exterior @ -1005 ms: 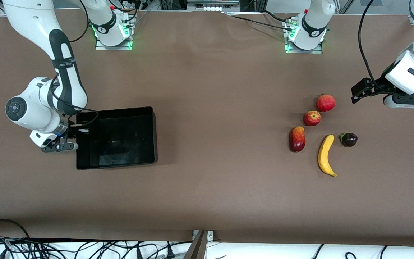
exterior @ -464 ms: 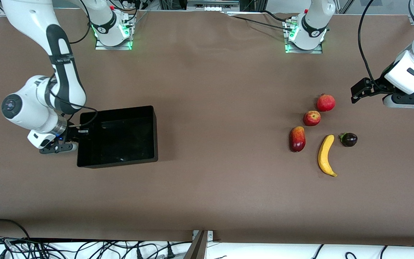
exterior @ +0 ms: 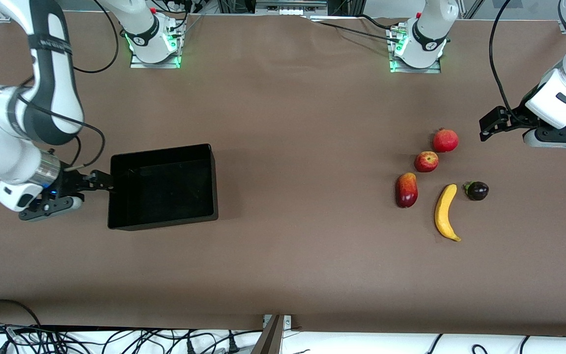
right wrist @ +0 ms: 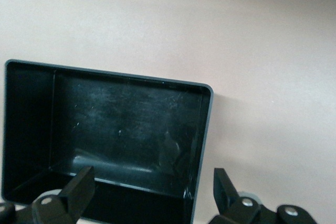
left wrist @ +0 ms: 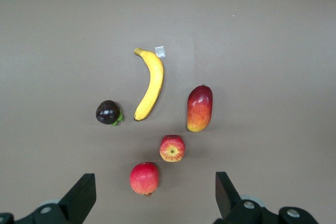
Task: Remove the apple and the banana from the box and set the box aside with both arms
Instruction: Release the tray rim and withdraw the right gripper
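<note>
The banana [exterior: 445, 212] lies nearest to the front camera, on the bare bench [exterior: 302, 265] toward the left arm's end. Its long axis runs roughly from near to far, with a slight curve and the brownish tip at the near end. Just beside it, a little farther, sit a dark purple fruit [exterior: 477, 191] and a red-yellow mango [exterior: 406, 190]. The apple [exterior: 426, 161] comes next, and the pomegranate [exterior: 445, 140] is close to it, the farthest of the group. So both task fruits are already out of the box [exterior: 162, 186].

The box stands well apart from them, toward the right arm's end of the bench, flat and empty, with its long side across the bench. The right hand [exterior: 97, 181] is above the short wall of the box that faces the right arm's end, well clear of the rim. Its fingers [right wrist: 79, 192] stand wide and hold nothing; in the right wrist view the box wall shows between them.

The left hand [left wrist: 152, 195] waits above the bench near the pomegranate, with its fingers also wide and empty, and it looks down on the fruit group.

In my judgement, the box already seems moved aside and let go. If it needs any more moving, the right arm is much nearer, and the left arm would have to cross most of the bench.
</note>
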`<state>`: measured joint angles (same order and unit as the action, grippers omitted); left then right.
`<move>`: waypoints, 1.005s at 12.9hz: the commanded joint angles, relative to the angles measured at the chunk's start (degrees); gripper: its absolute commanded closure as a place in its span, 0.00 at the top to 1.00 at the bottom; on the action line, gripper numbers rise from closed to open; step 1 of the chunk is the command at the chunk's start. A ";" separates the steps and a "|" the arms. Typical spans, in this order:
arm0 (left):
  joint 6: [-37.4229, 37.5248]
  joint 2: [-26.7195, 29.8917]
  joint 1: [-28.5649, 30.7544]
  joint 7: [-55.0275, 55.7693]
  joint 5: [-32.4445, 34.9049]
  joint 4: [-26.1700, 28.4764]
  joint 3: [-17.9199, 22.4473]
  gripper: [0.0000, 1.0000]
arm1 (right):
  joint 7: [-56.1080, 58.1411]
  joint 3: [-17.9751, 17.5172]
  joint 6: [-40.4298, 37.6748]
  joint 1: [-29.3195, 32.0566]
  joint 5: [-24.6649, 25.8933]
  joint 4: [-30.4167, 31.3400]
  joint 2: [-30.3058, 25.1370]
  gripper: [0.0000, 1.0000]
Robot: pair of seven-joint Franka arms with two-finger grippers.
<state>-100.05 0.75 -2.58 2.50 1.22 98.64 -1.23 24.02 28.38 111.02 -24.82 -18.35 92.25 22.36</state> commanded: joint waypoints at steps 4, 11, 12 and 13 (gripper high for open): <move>0.74 0.22 -0.50 0.05 -0.96 -0.38 -0.09 1.00 | -8.11 0.01 -18.46 -0.06 3.76 -11.83 -3.37 1.00; 0.74 0.22 -0.50 0.05 -1.05 -0.38 -0.09 1.00 | -9.78 -0.25 -20.41 -2.77 10.07 -7.80 -10.75 1.00; 0.74 0.22 -0.50 0.05 -1.05 -0.38 -0.09 1.00 | -9.87 -0.25 -20.06 -3.74 11.48 -6.14 -12.41 1.00; 0.74 0.22 -0.50 0.05 -1.05 -0.38 -0.09 1.00 | -11.35 -0.25 -19.97 -4.88 12.80 -4.47 -14.08 1.00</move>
<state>-100.05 0.75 -2.77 2.50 1.22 98.64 -1.53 15.40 28.47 90.68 -27.22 -8.54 82.68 13.35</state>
